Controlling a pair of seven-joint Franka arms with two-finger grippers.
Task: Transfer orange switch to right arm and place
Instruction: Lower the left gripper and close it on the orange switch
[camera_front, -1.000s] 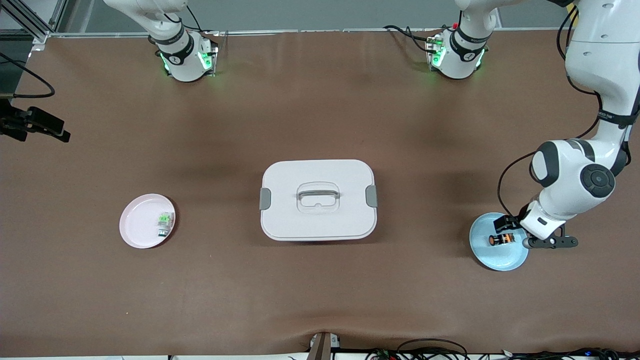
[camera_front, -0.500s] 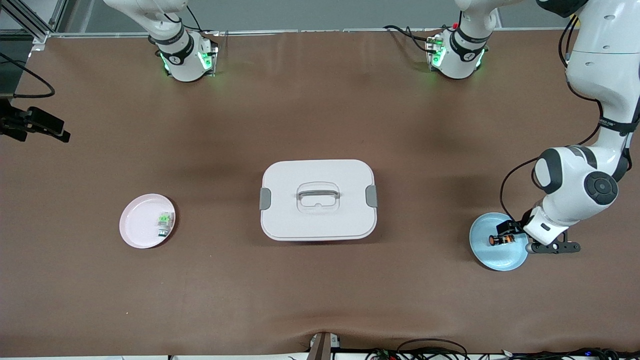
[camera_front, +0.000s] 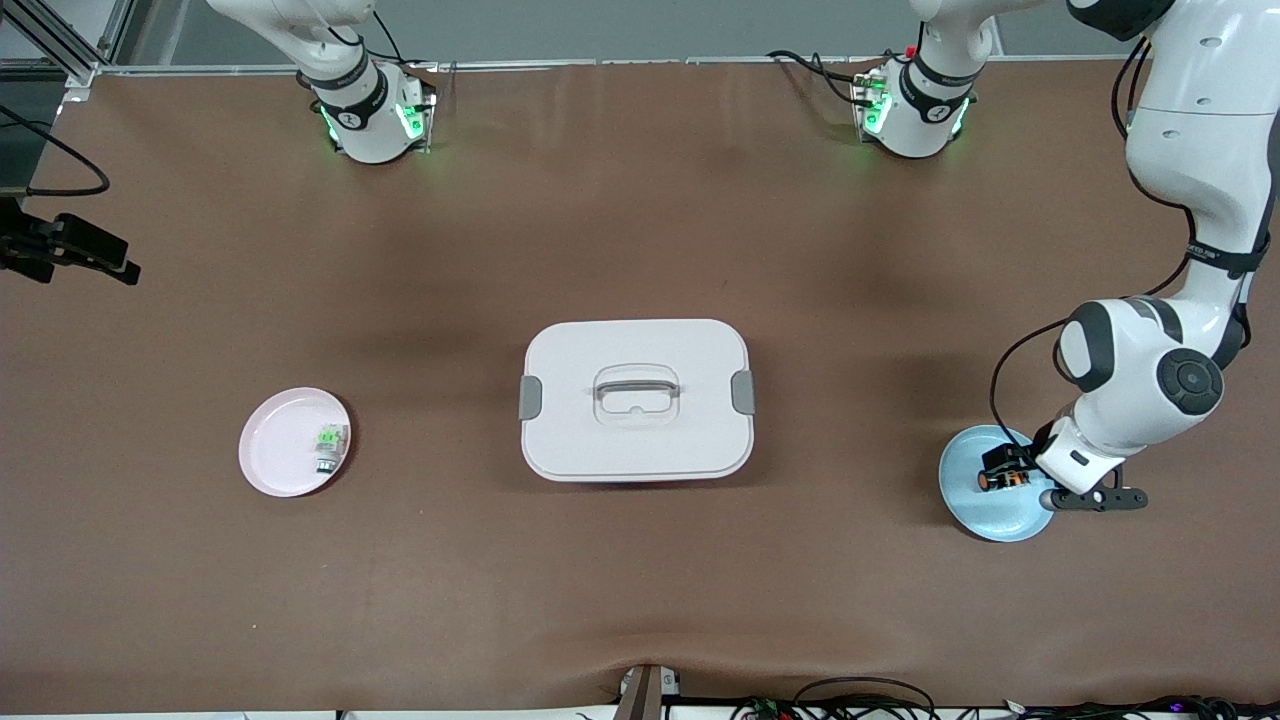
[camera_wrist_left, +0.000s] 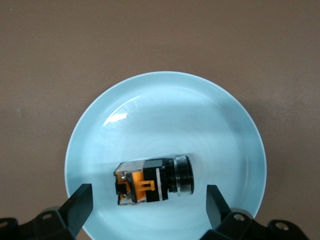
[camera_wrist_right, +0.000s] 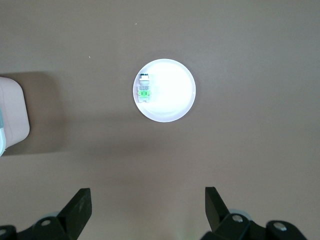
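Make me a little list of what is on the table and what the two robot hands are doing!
blue plate: at the left arm's end of the table
orange switch: lying on its side in the blue plate
left gripper: open, low over the blue plate, fingers on either side of the orange switch, not gripping it
right gripper: open, waiting high above the pink plate
pink plate: at the right arm's end of the table
green-and-silver part: in the pink plate, near its rim
white lidded box: between the two plates, lid on
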